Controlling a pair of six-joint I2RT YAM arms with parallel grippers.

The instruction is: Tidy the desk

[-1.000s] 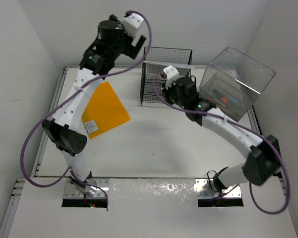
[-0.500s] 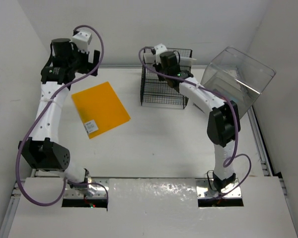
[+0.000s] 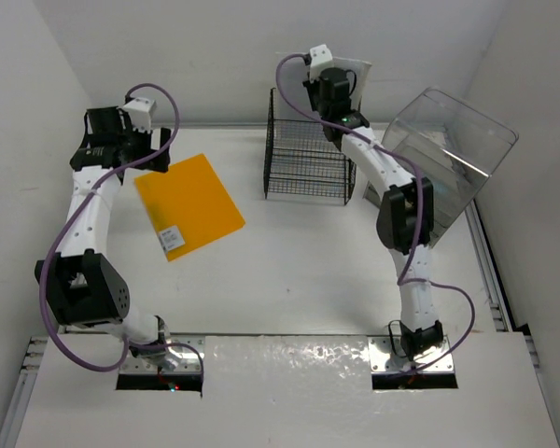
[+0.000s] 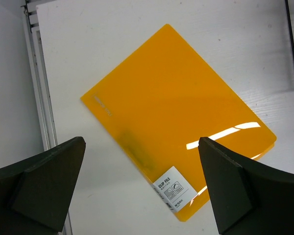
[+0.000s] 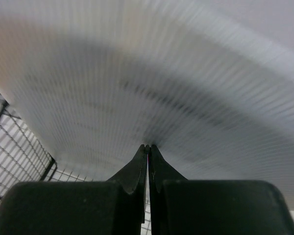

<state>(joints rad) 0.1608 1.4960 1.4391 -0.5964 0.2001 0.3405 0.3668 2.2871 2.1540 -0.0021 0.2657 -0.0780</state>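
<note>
The desk (image 3: 289, 271) is a wide white tabletop. On its left lies an orange clip file (image 3: 189, 205) with a white label at its near corner. My left gripper (image 3: 149, 159) hovers open above the file's far left corner. In the left wrist view the file (image 4: 176, 122) shows between the spread fingers (image 4: 44, 181), with the gripper (image 4: 141, 143) holding nothing. My right gripper (image 3: 345, 89) reaches to the back, above the wire rack, shut on a white sheet (image 3: 359, 77). The right wrist view is filled by that blurred, ribbed sheet (image 5: 161, 83), pinched at the gripper (image 5: 147, 146).
A black wire-mesh rack (image 3: 303, 154) stands at the back centre, under the right gripper; its mesh (image 5: 14, 147) shows low in the right wrist view. A clear plastic drawer box (image 3: 443, 159) sits tilted at the back right. Metal rails (image 3: 84, 261) edge the desk.
The left arm swung from the back centre out to the far left, over the orange file. The right arm stretched backward and lifted the white sheet above the rack.
</note>
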